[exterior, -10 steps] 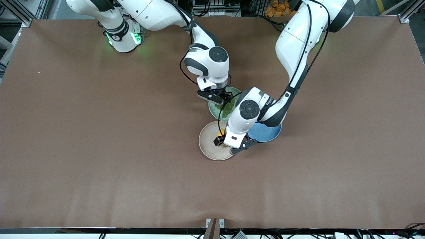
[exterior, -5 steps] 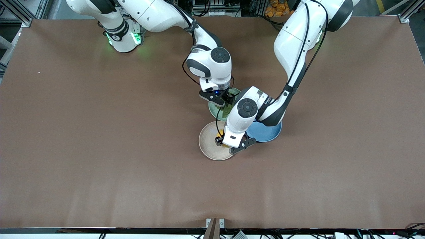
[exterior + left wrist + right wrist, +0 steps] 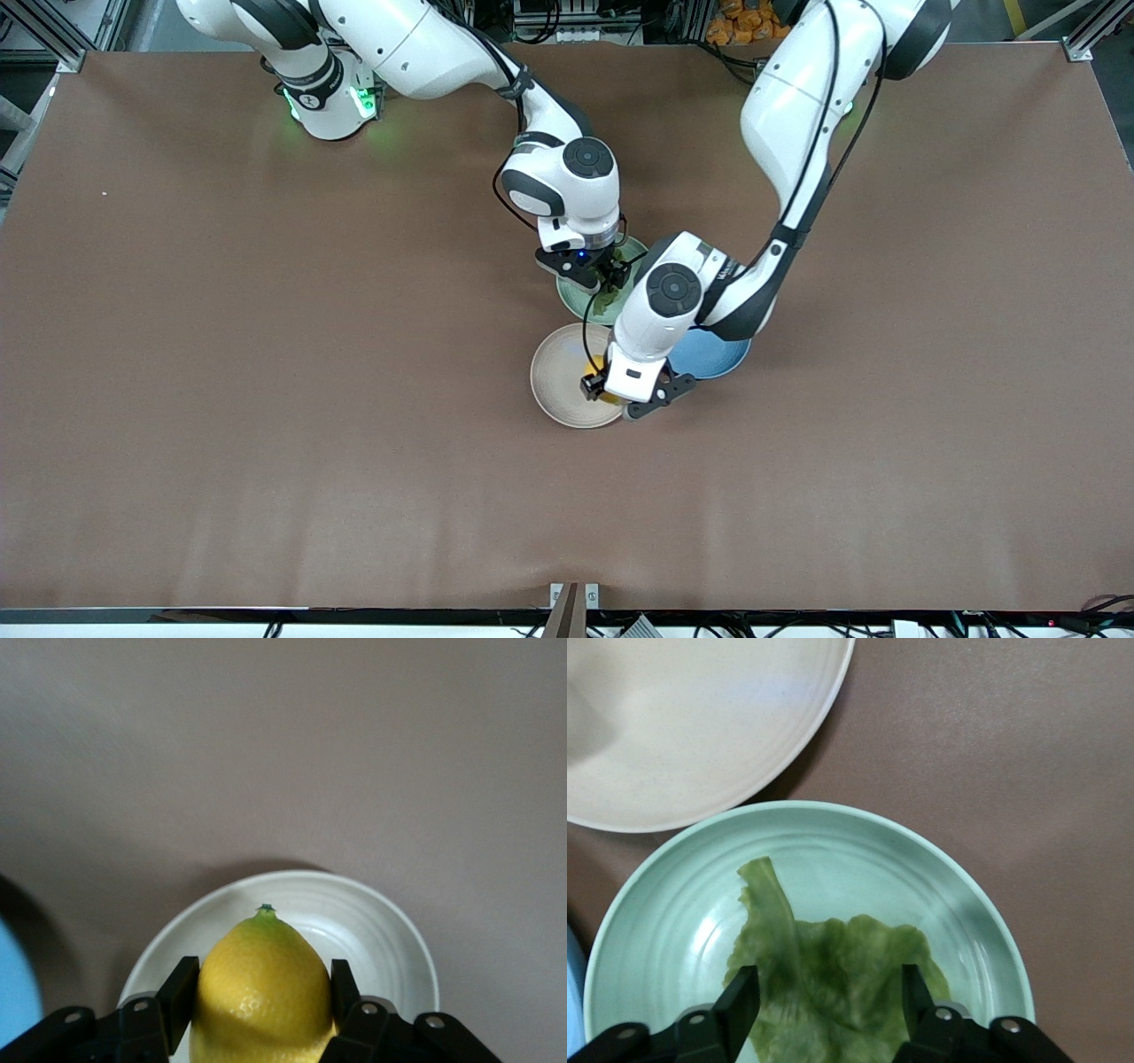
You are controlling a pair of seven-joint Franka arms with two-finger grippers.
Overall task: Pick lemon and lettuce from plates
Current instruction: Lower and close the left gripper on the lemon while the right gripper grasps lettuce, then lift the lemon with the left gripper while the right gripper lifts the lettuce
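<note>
The yellow lemon (image 3: 261, 992) sits pinched between both fingers of my left gripper (image 3: 264, 967), which is shut on it over the cream plate (image 3: 381, 930). From the front, a sliver of the lemon (image 3: 594, 366) shows under the left gripper (image 3: 604, 388) above the cream plate (image 3: 554, 377). The green lettuce (image 3: 833, 966) lies flat on the mint plate (image 3: 877, 850). My right gripper (image 3: 828, 977) is low over the lettuce, open, with a finger on each side of the leaf. In the front view the right gripper (image 3: 607, 270) covers part of the lettuce (image 3: 607, 303) on the mint plate (image 3: 571, 299).
A blue plate (image 3: 719, 356) lies beside the cream plate toward the left arm's end, partly under the left arm. The three plates are crowded together mid-table, and both wrists are close to each other. Bare brown tabletop (image 3: 266, 399) surrounds them.
My left gripper has shut on the lemon and shifted slightly over the cream plate. My right gripper has come down closer to the lettuce, its fingers narrowing a little.
</note>
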